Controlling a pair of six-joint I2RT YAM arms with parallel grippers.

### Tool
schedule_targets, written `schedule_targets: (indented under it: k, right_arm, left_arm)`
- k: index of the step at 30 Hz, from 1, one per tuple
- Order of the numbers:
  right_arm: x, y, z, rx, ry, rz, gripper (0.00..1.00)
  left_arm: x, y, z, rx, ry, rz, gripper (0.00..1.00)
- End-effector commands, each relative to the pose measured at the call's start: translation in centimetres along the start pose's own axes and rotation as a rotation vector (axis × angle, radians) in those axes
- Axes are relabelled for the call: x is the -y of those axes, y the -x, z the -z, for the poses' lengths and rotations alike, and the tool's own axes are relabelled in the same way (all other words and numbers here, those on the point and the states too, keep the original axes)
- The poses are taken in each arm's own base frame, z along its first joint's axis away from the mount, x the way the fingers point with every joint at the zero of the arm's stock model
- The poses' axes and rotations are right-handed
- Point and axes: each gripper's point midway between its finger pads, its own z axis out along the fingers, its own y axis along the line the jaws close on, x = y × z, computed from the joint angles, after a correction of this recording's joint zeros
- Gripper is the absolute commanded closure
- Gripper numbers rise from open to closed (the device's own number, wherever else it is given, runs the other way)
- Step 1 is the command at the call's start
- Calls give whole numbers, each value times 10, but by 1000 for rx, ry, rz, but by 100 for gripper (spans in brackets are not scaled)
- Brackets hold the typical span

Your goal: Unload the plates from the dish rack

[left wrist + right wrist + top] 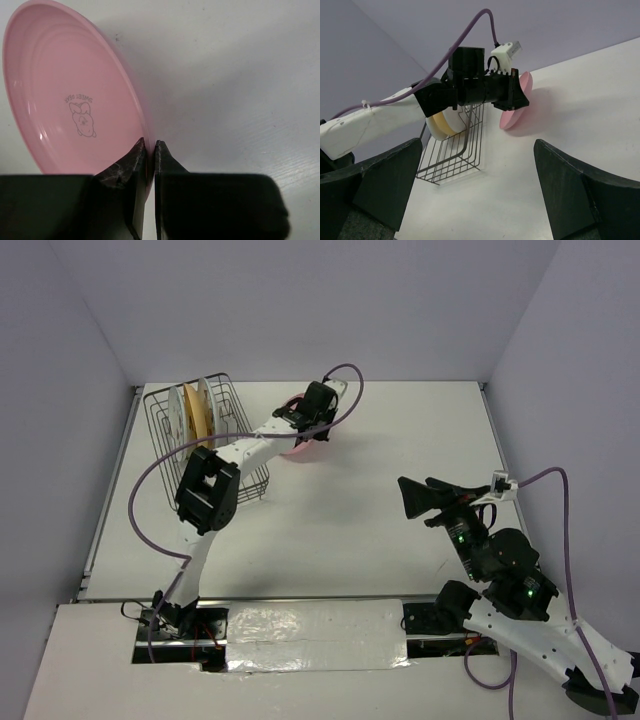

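Observation:
My left gripper is shut on the rim of the pink plate. It holds the plate on edge just right of the dish rack, low over the table. The plate also shows in the top view and the right wrist view. I cannot tell whether its lower edge touches the table. A yellow-orange plate and two white plates stand upright in the rack. My right gripper is open and empty, well to the right of the rack, pointing towards it.
The table is white, with purple walls on three sides. The left arm's purple cable loops above the pink plate. The wire rack stands at the far left of the table.

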Motion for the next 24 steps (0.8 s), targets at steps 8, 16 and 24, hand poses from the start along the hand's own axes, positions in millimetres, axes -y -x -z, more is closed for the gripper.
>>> schedule_targets:
  k: [8, 16, 24]
  right_arm:
    - [-3, -3, -6, -8, -1, 5, 0]
    - [-9, -3, -4, -16, 24, -9, 0]
    - [-14, 0, -1, -20, 52, -19, 0]
  left_arm:
    - [36, -8, -15, 17, -51, -26, 73]
    - [46, -30, -34, -26, -53, -19, 67]
    - [41, -25, -27, -12, -34, -21, 64]
